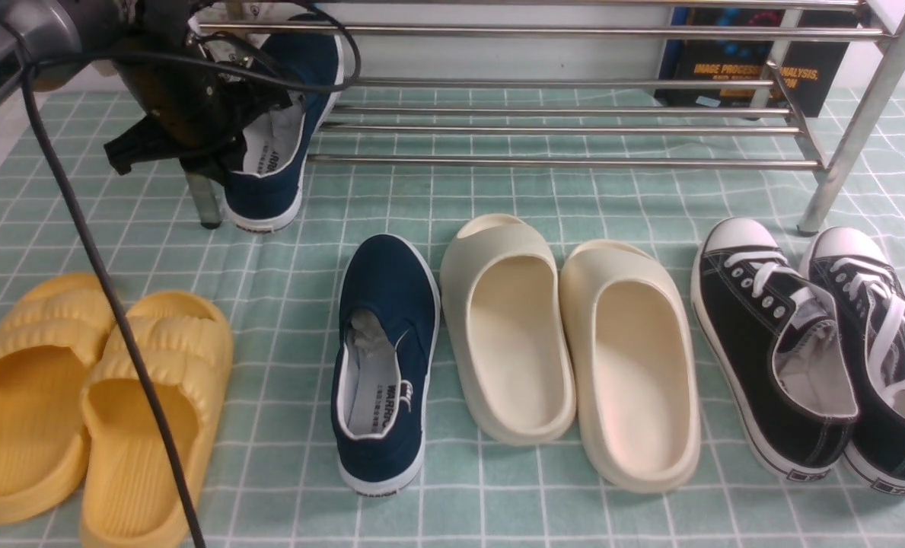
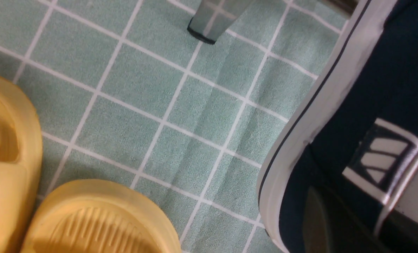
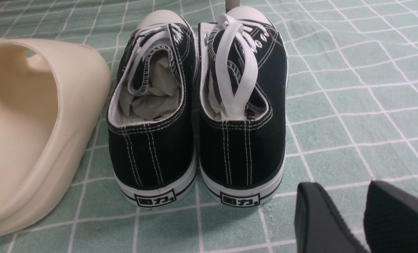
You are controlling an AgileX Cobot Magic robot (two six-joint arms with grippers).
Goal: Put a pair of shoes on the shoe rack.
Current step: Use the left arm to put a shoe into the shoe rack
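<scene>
Front view: left hand (image 1: 227, 164) angles downward.

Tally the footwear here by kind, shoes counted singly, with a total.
Navy slip-ons: 2
Yellow slides: 2
Cream slides: 2
Black lace-up sneakers: 2
Total: 8

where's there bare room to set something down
Free cloth: between the yellow slides and the navy slip-on; also between the cream slides and the rack's lowest bar. Crowded: slip-on, cream slides and black sneakers, nearly touching in places.
</scene>
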